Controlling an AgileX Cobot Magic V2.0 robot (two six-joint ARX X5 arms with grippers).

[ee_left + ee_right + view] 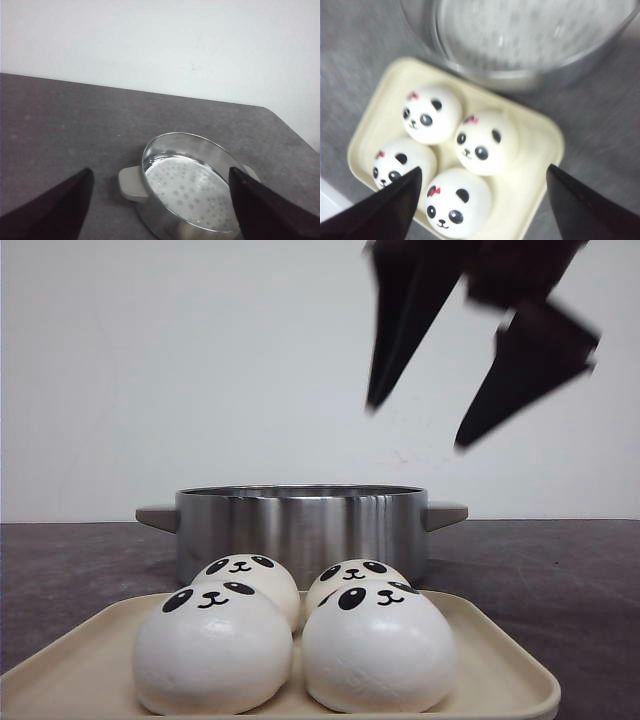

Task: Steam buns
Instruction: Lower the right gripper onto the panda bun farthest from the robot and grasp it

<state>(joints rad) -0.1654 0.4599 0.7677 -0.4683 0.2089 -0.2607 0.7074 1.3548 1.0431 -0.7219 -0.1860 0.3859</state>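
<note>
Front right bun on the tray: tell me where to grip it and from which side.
Grip the front right bun across its round sides, coming straight down from above. Its dome stands clear on top, while a neighbor presses at its left. The right gripper hangs open overhead.

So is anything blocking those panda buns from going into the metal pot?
Nothing visible does. The four buns sit uncovered on the cream tray, the steamer pot just behind has no lid and looks empty, and the right gripper hangs open above.
</note>
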